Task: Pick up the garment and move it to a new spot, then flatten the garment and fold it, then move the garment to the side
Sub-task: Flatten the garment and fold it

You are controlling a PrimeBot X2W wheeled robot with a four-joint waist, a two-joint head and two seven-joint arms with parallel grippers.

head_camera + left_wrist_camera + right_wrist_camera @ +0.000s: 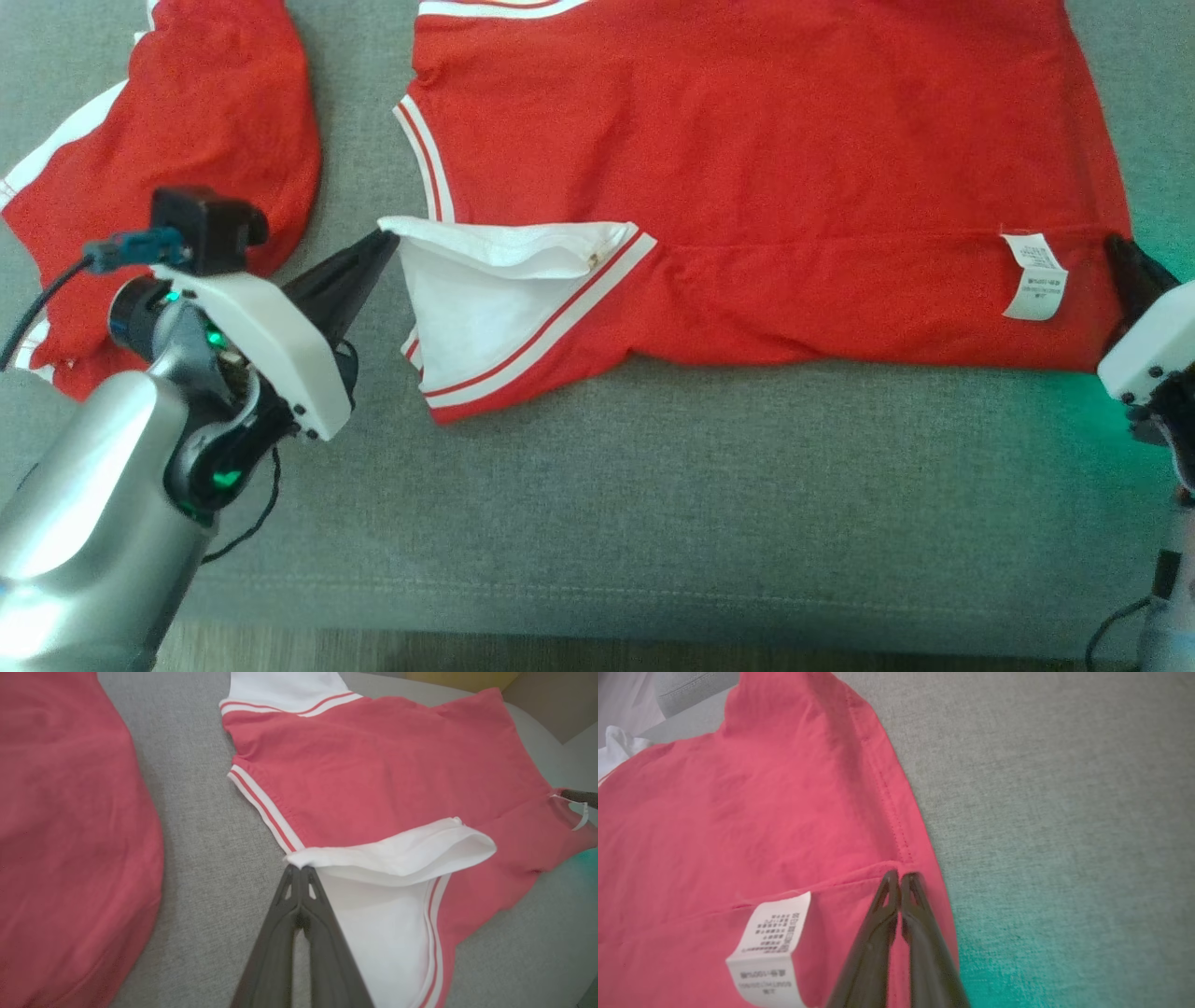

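Across the grey cushion (653,485) in front of you lies the garment (747,159), red with white striped trim, spread wide, its long axis running side to side in the head view. You have one arm at each end of it.

Left gripper (386,243): fingers pressed together, no gap, pinched on the edge of the white flap (485,280) at the garment's left end. The left wrist view shows the tips meeting right on that white edge, with the flap raised and curling over beyond them.

Right gripper (1117,247): closed as well, tips on the end of the seam at the garment's right edge, just beside the care label (1034,277). It looks like a grip on the cloth, though the fingers hide the exact bite.

What matters now is that your right gripper holds the end of a sewn seam and your left the edge of the white flap, and the bulk of the red body lies beyond both of them, away from you. My read is that you are still flattening the garment, the near strip lying flat and the fold yet to follow. Neither arm is nearer, since each owns its own end, so any carry wants both hands travelling level or the cloth will skew.

Mind your left side: a second red garment (187,121) sits close by, apart from the one you hold.
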